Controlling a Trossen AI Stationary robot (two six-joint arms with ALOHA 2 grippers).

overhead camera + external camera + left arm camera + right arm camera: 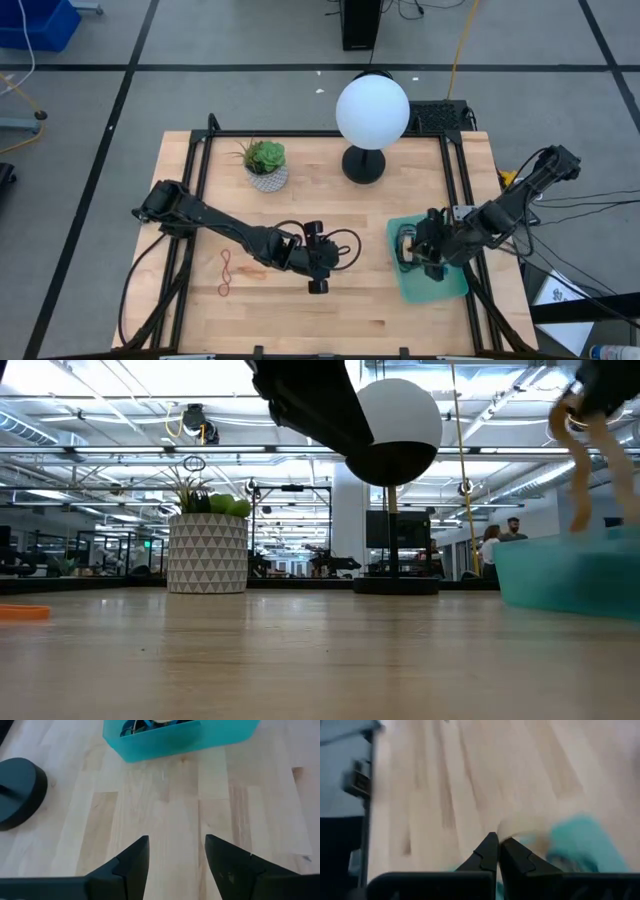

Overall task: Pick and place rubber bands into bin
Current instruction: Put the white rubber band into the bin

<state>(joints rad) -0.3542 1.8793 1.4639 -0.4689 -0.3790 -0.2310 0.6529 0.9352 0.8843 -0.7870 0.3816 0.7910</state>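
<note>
A tan rubber band (578, 470) hangs from the right claw (499, 851), whose two fingers are pinched together on it above the bin (447, 283). In the low view the band dangles as a long limp loop with its lower end reaching down to the bin's rim. The bin, a shallow teal tray, sits on the right part of the worktop (380, 310), and the left wrist view shows a few more bands (137, 725) already lying inside it, dark and blue ones among them. A red rubber band (226, 273) lies by itself on the wood at the left side, well apart from the bin.

The left claw (318, 262) hovers over the middle of the worktop, between the red band and the bin, with its fingers (135, 860) spread apart and nothing between them, only bare wood below.

Farther back stand a small white patterned pot with a green succulent (265, 166) and a lamp with a round white globe (372, 108) on a dark base. People (500, 540) show far off in the room behind.
</note>
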